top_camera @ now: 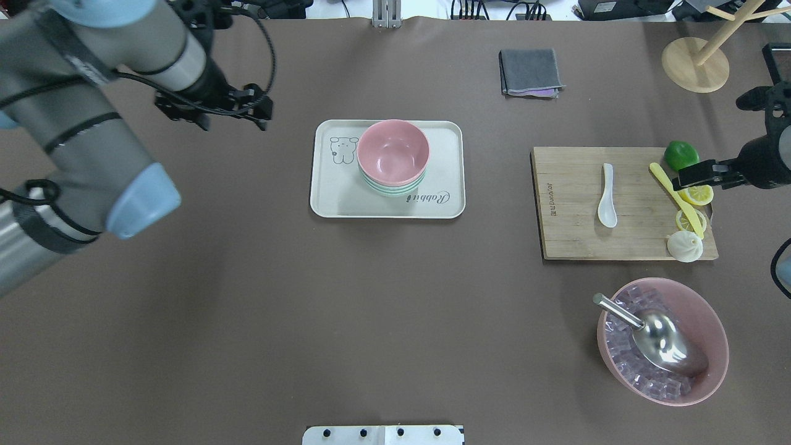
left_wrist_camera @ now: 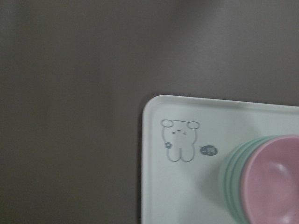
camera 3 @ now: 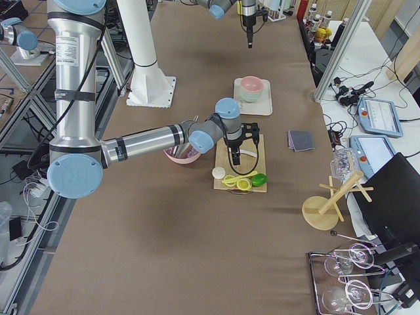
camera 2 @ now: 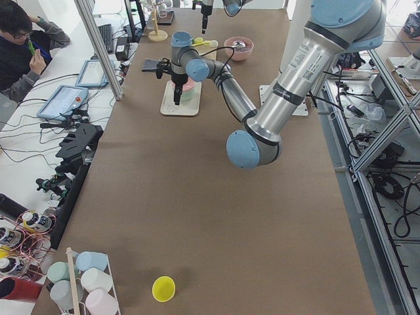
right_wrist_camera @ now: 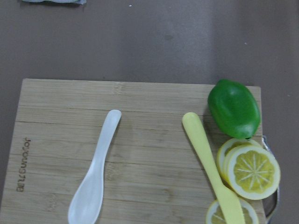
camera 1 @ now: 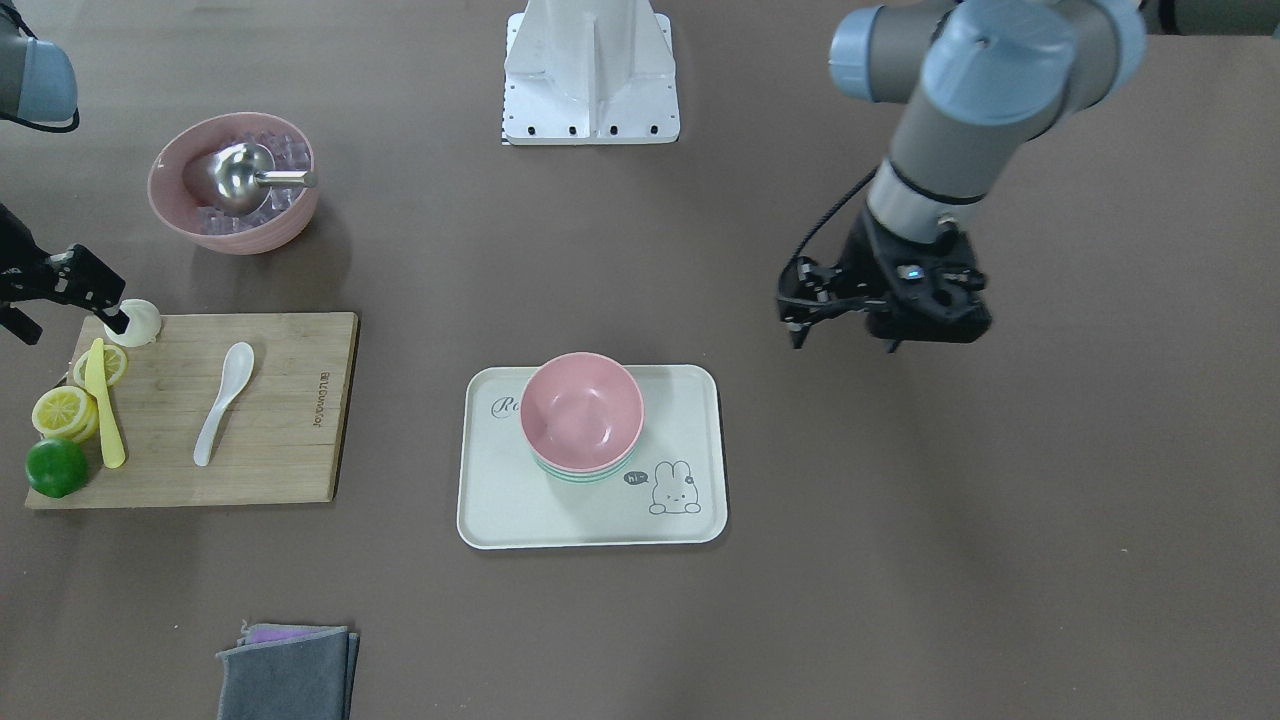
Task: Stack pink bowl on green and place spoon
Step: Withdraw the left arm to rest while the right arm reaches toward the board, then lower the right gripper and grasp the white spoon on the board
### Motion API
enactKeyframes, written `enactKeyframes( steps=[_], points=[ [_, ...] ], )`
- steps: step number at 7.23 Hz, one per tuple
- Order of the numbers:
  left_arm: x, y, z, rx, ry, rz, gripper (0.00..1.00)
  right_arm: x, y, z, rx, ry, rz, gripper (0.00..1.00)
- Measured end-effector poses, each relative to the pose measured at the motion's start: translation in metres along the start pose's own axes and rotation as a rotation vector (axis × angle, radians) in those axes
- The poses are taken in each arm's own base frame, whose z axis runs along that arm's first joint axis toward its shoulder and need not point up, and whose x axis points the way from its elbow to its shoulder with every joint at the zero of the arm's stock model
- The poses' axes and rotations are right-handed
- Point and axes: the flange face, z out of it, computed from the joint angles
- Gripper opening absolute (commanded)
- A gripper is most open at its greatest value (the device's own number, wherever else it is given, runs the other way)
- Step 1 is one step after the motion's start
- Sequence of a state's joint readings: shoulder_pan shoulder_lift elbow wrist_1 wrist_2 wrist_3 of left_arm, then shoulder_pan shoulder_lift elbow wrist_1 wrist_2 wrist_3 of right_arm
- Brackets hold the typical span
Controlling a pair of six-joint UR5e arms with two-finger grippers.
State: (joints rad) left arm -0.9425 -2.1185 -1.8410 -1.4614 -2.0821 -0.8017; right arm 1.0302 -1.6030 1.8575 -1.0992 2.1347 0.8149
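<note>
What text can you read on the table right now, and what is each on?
"Rabbit": script on the tray.
"hi~": bubble by the rabbit drawing on that tray, barely legible.
Burnt-in brand along one edge of the cutting board: too blurred to read.

A long table under a matte brown cover point(top_camera: 371, 309) fills the middle of the room, evenly lit, with only soft shadows. Silver aluminium frame posts point(camera 2: 98, 49) stand along one long edge; beyond them runs a white side bench point(camera 2: 33, 141) strewn with cables and tablets, where a person in a dark top point(camera 2: 23, 46) sits. Silver metal framing point(camera 2: 387, 138) lines the opposite side
</note>
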Motion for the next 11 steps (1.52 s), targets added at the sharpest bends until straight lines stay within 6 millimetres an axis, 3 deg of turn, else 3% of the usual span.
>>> enactKeyframes(
  steps=[1,3,5,6,7,8,10,11],
  points=[
    [-0.072,-0.004,-0.023,-0.018,-0.048,0.079,0.98,-0.026,0.0,0.009,0.012,0.0,0.03,1.0],
    [-0.251,-0.018,-0.062,-0.061,-0.091,0.237,0.98,-0.077,0.005,0.03,0.044,0.005,0.096,0.99],
    [-0.45,-0.019,-0.095,-0.097,-0.092,0.331,0.98,-0.097,0.014,0.05,0.068,0.036,0.15,0.98],
    [-0.521,-0.002,-0.109,-0.097,-0.087,0.308,0.98,-0.095,0.015,0.06,0.067,0.055,0.161,0.98],
    [-0.566,0.023,-0.111,-0.103,-0.082,0.263,0.98,-0.089,0.014,0.073,0.063,0.079,0.166,0.95],
    [-0.59,0.045,-0.106,-0.114,-0.076,0.232,0.98,-0.084,0.008,0.089,0.065,0.106,0.171,0.89],
    [-0.609,0.071,-0.093,-0.103,-0.079,0.232,0.98,-0.081,-0.003,0.11,0.072,0.138,0.181,0.62],
    [-0.612,0.077,-0.09,-0.087,-0.085,0.245,0.98,-0.08,-0.005,0.113,0.074,0.143,0.19,0.61]
  ],
)
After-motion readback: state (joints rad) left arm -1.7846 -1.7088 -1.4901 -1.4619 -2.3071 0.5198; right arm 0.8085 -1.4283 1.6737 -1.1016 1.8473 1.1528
